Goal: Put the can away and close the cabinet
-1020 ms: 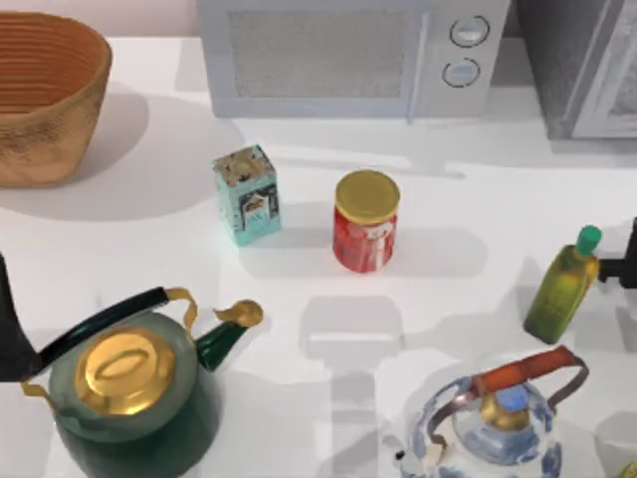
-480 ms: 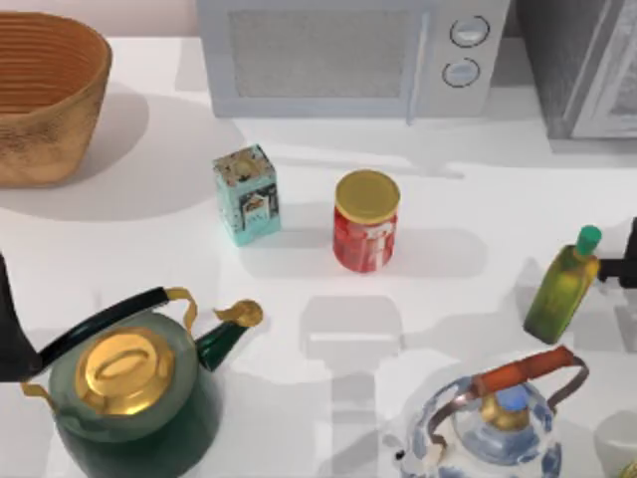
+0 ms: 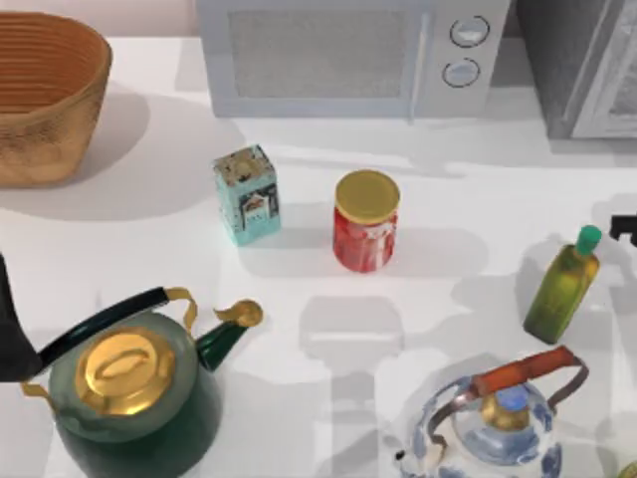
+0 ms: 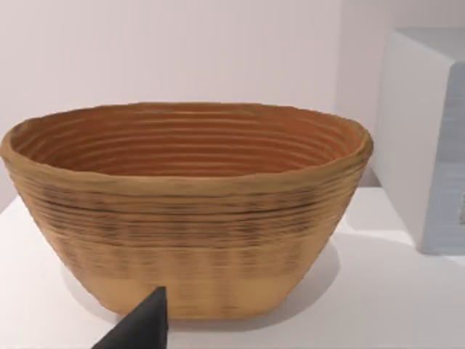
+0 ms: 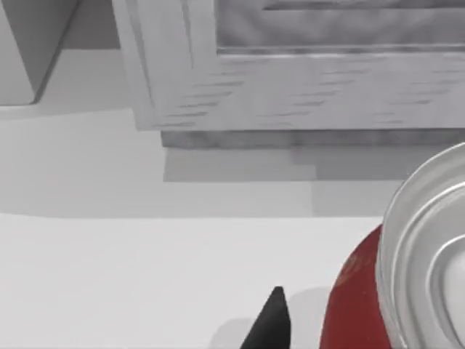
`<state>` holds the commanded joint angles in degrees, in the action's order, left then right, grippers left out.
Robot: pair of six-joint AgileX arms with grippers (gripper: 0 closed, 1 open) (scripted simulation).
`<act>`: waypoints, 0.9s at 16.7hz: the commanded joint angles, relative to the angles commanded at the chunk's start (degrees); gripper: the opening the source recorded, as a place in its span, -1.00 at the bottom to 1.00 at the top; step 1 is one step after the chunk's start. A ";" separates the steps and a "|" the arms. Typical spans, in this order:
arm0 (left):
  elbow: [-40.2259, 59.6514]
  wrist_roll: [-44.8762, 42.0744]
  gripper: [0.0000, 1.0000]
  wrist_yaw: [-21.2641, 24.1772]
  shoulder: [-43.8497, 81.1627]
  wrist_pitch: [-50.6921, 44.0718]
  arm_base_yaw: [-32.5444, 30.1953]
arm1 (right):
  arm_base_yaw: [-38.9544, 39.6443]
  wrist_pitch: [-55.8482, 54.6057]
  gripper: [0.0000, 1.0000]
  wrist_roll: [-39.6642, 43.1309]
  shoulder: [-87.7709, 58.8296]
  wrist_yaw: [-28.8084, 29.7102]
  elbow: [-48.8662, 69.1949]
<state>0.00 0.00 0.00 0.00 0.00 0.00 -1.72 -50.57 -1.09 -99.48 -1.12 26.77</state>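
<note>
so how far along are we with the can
Nothing looks done yet. In hand: the red can is outside the cabinet, close by the right gripper. Left: put it inside, then close the cabinet. The left gripper sits parked near the basket.

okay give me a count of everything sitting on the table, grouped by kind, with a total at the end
Kettles: 2, a green one and a blue-and-white one
Red cans: 2, a gold-lidded one and a silver-topped one in the right wrist view
Basket: 1
Microwave: 1
Cabinet: 1
Teal box: 1
Green bottle: 1
Yellow thing, partly out of view: 1
Total: at least 10
</note>
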 joint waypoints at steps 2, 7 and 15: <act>0.00 0.00 1.00 0.00 0.00 0.00 0.00 | 0.09 9.80 -1.00 0.20 5.97 -0.11 1.45; 0.00 0.00 1.00 0.00 0.00 0.00 0.00 | -0.18 29.18 -1.00 0.22 20.30 0.00 6.06; 0.00 0.00 1.00 0.00 0.00 0.00 0.00 | -0.21 33.82 -1.00 0.60 24.30 0.15 8.77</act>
<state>0.00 0.00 0.00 0.00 0.00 0.00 -1.93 -16.75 -0.49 -75.19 -0.97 35.55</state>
